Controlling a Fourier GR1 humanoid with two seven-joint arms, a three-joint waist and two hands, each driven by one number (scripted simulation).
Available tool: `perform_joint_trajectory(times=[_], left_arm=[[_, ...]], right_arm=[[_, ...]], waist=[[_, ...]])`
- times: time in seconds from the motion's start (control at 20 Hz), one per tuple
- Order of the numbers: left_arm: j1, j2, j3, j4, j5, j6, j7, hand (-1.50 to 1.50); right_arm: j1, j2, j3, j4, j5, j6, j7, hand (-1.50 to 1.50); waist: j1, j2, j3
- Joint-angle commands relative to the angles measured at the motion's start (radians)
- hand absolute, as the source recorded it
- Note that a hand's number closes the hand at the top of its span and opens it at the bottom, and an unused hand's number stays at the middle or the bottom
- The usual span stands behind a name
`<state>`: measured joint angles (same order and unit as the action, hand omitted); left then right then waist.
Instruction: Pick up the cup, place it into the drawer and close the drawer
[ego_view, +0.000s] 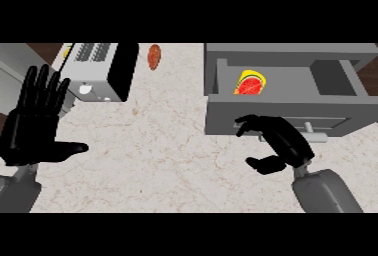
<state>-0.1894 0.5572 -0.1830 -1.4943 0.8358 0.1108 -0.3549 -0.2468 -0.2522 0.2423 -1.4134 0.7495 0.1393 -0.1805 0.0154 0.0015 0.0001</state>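
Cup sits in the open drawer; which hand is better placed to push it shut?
Right. The right hand hovers at the drawer front beside its handle, cup inside. The left hand rests open at the far left.

Left hand (33, 125) stood at the nine o'clock side of the view, open and at rest, palm presented, fingers (44, 85) straight and pointing toward twelve o'clock, thumb (70, 148) spread out toward three o'clock. Its grey forearm (16, 192) entered from about seven o'clock.

Right hand (284, 142) lay right of centre, at roughly four o'clock. Fingers (251, 122) were curled, tips turned toward ten o'clock; thumb (262, 164) bent beneath at about seven o'clock of the palm. Nothing was seen held within it. Its grey forearm (325, 192) entered from five o'clock, angled toward eleven o'clock.
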Motion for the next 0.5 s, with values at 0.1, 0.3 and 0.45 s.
perform_joint_trajectory(times=[0.1,0.3,0.45], left_arm=[[0.066,0.032,0.113,-0.004,0.012,-0.102,0.027,-1.5],[0.138,-0.011,0.109,-0.018,-0.014,-0.151,-0.011,-1.5],[0.118,-0.025,0.132,0.015,-0.044,-0.169,-0.001,-1.5]], right_arm=[[-0.102,0.017,-0.019,0.218,0.071,-0.022,-0.048,-1.5],[-0.254,0.071,-0.081,0.508,0.08,-0.104,-0.137,-1.5],[-0.356,0.055,-0.143,0.655,0.065,-0.11,-0.211,-1.5]], waist=[[-0.006,-0.001,0.0],[0.004,0.002,0.0],[0.001,0.002,0.0]])
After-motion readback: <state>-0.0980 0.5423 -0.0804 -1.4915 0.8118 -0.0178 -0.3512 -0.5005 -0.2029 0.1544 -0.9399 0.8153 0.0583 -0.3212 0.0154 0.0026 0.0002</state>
